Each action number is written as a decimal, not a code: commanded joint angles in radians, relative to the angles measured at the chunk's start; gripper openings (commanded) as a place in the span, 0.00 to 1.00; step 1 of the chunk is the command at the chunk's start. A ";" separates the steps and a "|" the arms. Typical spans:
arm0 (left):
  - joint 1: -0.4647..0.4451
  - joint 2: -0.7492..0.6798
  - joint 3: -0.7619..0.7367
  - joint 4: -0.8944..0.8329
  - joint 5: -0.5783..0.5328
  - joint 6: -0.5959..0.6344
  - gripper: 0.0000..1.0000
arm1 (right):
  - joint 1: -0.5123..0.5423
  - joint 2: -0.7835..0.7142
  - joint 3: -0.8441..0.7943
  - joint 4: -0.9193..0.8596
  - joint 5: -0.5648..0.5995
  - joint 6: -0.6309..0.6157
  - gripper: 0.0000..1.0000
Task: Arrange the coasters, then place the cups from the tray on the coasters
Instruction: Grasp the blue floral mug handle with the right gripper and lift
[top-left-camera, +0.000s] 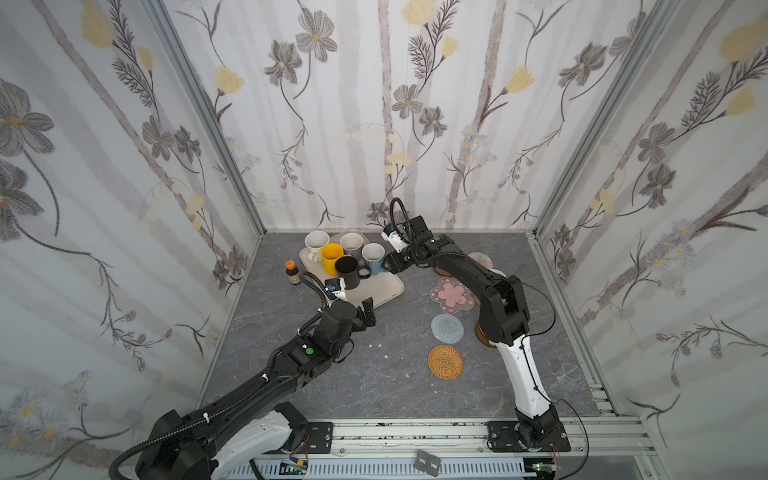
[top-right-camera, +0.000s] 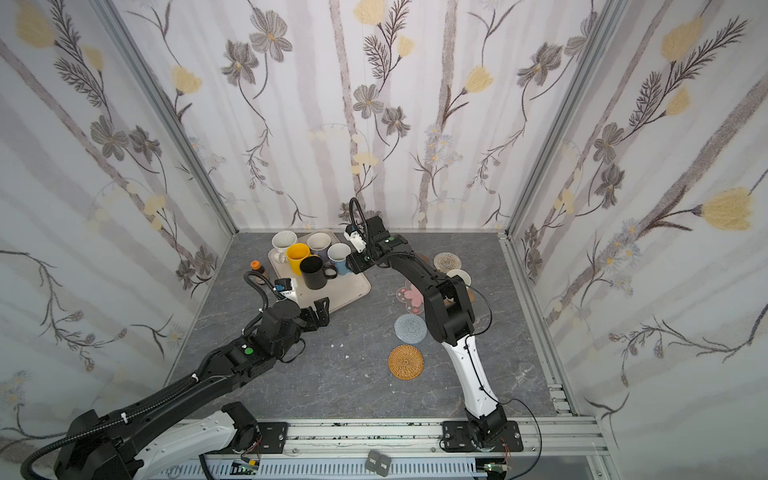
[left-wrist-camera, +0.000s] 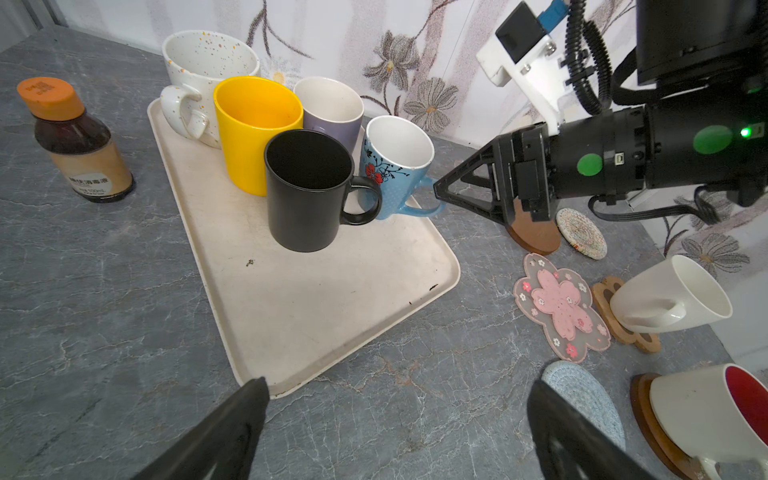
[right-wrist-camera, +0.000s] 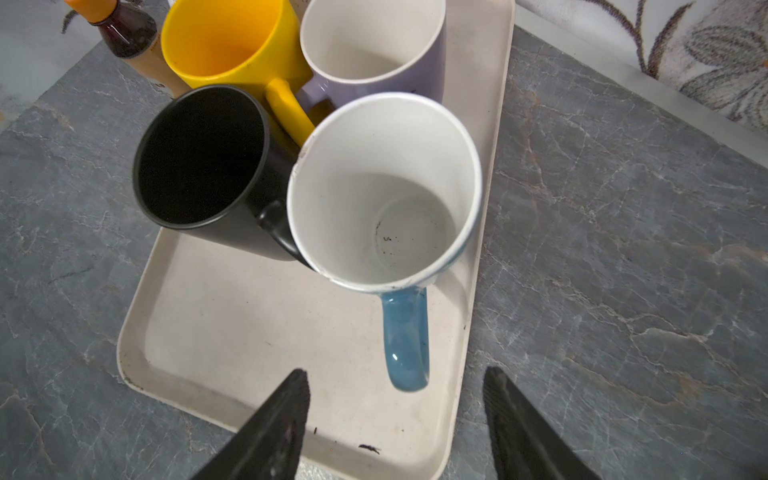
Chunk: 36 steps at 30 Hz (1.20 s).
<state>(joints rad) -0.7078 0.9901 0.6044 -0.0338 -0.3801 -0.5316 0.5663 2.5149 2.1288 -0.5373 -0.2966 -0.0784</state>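
Note:
Five cups stand on the beige tray (top-left-camera: 388, 289): speckled white (top-left-camera: 316, 242), yellow (top-left-camera: 331, 257), lavender (top-left-camera: 351, 244), black (top-left-camera: 348, 271) and light blue (top-left-camera: 374, 257). My right gripper (right-wrist-camera: 395, 372) is open, and the end of the blue cup's handle (right-wrist-camera: 405, 336) lies between its fingertips with a gap on each side. My left gripper (left-wrist-camera: 399, 382) is open and empty over the table by the tray's near corner. A white cup (left-wrist-camera: 669, 297) sits on the paw coaster (left-wrist-camera: 609, 305). The red-lined cup (left-wrist-camera: 715, 415) sits on a brown disc coaster (left-wrist-camera: 646, 419).
Bare coasters lie right of the tray: wood disc (left-wrist-camera: 536, 237), cream woven (left-wrist-camera: 582, 232), pink blossom (top-left-camera: 452, 295), grey-blue crochet (top-left-camera: 446, 328) and tan rattan (top-left-camera: 445, 361). A brown orange-capped bottle (top-left-camera: 293, 272) stands left of the tray. Walls enclose the table on three sides.

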 joint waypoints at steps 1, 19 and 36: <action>0.002 0.008 -0.003 0.028 -0.002 -0.022 1.00 | 0.007 0.016 0.016 0.022 0.002 -0.009 0.66; 0.002 0.016 0.011 0.030 0.005 -0.014 1.00 | 0.023 0.091 0.074 0.039 0.001 0.042 0.45; 0.004 0.006 0.025 0.030 0.041 -0.002 1.00 | 0.031 0.080 0.074 0.022 0.041 0.020 0.23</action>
<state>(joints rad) -0.7063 1.0035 0.6170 -0.0322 -0.3443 -0.5415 0.5957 2.6003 2.1918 -0.5327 -0.2630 -0.0383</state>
